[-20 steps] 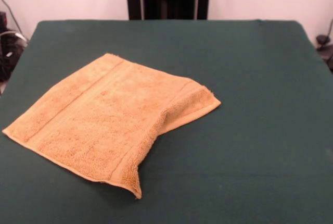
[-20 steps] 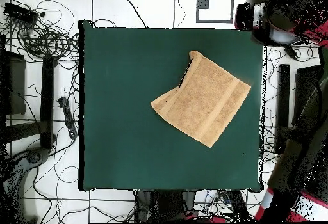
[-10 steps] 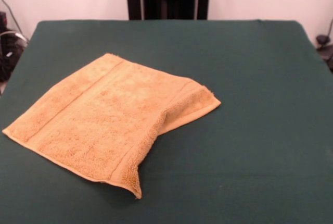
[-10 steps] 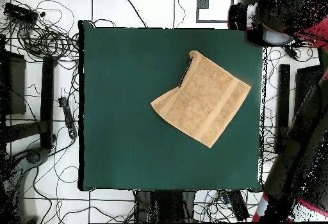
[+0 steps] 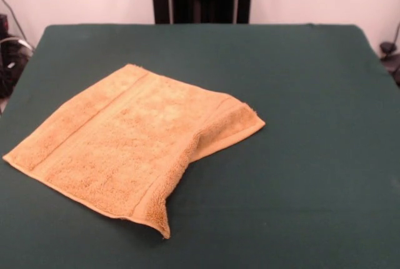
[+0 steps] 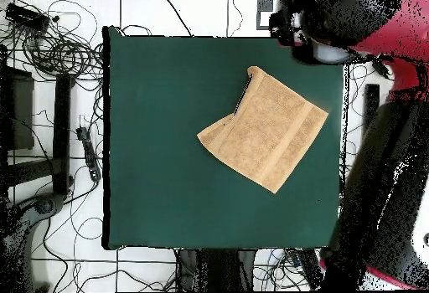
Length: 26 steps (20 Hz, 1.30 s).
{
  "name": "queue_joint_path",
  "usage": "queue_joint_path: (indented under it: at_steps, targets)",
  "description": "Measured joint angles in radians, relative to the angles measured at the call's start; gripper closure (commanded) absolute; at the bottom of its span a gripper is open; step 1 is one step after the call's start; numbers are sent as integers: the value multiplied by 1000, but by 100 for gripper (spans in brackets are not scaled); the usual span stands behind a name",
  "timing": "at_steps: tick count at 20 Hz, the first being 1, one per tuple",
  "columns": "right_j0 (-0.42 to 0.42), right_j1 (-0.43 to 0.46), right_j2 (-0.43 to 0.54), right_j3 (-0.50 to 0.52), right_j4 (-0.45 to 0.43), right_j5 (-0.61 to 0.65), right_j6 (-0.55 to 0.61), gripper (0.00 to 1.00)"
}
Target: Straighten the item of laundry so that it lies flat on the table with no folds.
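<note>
Still folded: one corner of the towel [image 5: 134, 147] is doubled over.
It lies on the table [image 5: 300, 156], toward one side. The arm [image 6: 381, 34] hangs beyond the table's edge; whether the tool is wide or narrow I cannot tell. Pinching both layers risks dragging the towel, not unfolding it.

Overhead view: red-and-black arm [image 6: 381, 139] is seen along the right edge, bent inward at top right, its end [image 6: 314, 34] held over the upper right corner. Gripper state cannot be made out. Front view: arm not seen.
</note>
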<state>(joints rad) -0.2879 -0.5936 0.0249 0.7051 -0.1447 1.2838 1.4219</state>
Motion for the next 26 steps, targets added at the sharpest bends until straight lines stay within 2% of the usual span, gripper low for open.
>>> queue_joint_path:
  at_steps: [26]
  targets:
    - [168,-56,-25,71,26,-37,8,0]
